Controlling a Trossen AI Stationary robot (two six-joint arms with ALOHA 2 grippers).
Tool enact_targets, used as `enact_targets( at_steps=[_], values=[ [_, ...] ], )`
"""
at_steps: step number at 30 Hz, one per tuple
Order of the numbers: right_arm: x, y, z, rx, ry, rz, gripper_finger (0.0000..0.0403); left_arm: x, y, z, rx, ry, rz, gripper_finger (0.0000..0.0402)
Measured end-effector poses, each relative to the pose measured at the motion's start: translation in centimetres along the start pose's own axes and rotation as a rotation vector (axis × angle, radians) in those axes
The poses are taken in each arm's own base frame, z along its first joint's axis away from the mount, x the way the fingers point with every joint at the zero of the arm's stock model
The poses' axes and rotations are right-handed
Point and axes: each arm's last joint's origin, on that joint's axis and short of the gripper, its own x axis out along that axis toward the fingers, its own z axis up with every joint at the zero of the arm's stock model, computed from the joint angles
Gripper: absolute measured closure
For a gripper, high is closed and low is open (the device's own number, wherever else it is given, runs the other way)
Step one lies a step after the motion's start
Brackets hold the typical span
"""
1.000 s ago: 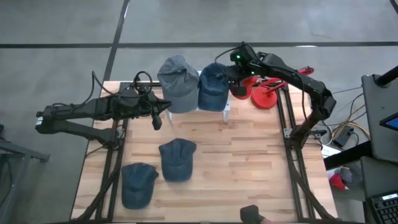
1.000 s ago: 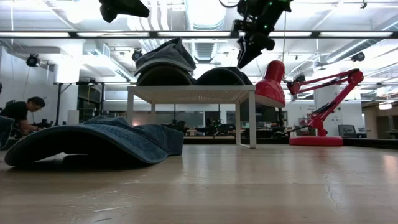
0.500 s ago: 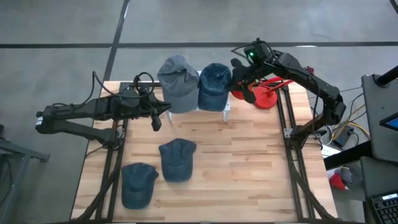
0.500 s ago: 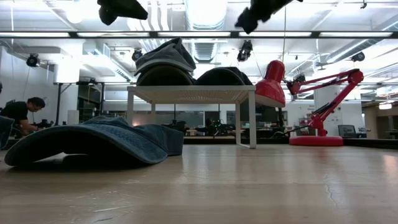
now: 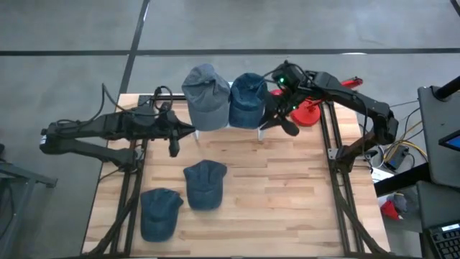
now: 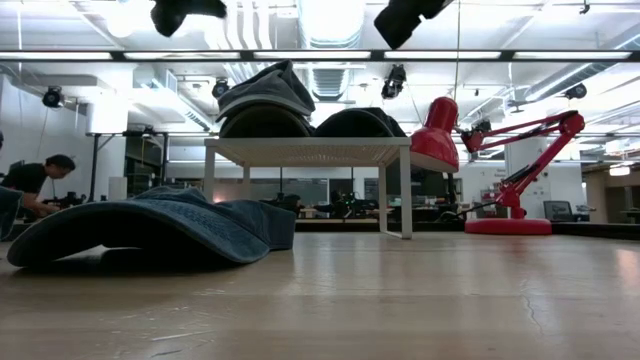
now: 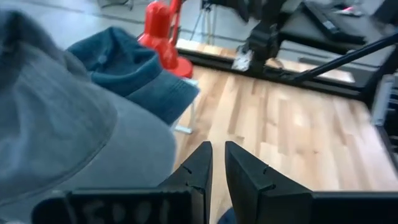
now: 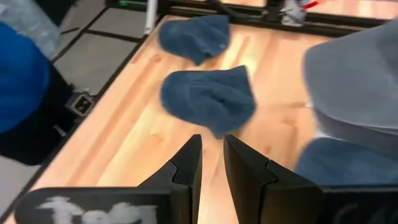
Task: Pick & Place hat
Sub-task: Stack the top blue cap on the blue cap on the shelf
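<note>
Denim-blue hat (image 5: 247, 99) sits on the white shelf (image 5: 261, 126) at the far edge, beside a grey hat (image 5: 205, 96). Right end effector (image 5: 284, 124) has drawn back from it toward the worktop (image 5: 287, 187), fingers nearly together, empty: that placement looks done. Two blue hats, near-left (image 5: 159, 213) and centre (image 5: 205, 183), lie unplaced. Left end effector (image 5: 173, 143) hovers left of shelf, nearly closed, empty.

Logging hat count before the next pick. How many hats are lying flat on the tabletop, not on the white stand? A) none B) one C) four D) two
D: the high view shows two blue hats on the wood, one near the middle and one toward the near-left corner; the grey hat and the other blue hat sit on the white stand.
</note>
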Motion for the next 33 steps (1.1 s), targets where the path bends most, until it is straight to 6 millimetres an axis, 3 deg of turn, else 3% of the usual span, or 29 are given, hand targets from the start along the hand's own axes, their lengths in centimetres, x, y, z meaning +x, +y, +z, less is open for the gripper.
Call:
enact_targets(
  at_steps=[6,21,27,33],
  values=[
    [2.0,1.4,0.7,0.01,0.021,0.006,0.0339,-2.0,-0.2,-0.4,0.008,-0.038,-0.042,0.0356],
    [7.0,7.9,3.8,-0.015,0.015,-0.093,0.0339,-3.4,-0.6,-5.1,-0.046,-0.064,-0.158,0.0356],
    [10.6,10.6,4.7,0.02,-0.009,-0.151,0.0339,-4.1,-0.7,-6.3,-0.036,-0.083,-0.206,0.0356],
    [15.2,11.5,4.6,0.108,-0.01,-0.124,0.0339,-4.6,-1.0,-7.7,-0.026,-0.114,-0.279,0.0356]
  ],
)
